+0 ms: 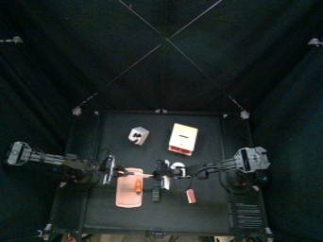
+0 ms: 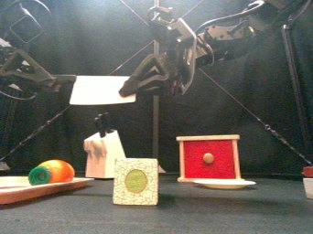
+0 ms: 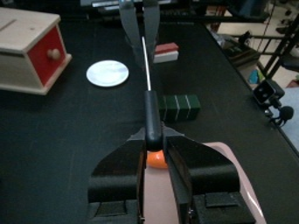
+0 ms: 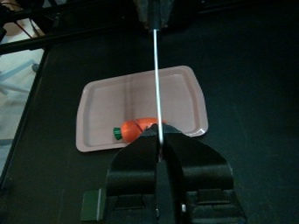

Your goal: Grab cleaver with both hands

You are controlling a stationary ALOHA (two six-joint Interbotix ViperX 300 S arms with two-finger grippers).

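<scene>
Green block on the table [image 2: 232, 215]

**Cleaver held aloft between both sets of jaws**

The cleaver [image 2: 104, 89] has a broad pale rectangular blade and a dark handle [image 3: 151, 109]. It hangs above the desk, seen edge-on as a thin bright line running between the left jaws and the right jaws.

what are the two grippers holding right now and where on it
Both hold the cleaver, raised above the table: left gripper on its handle, right gripper on the blade's thin edge.
</scene>
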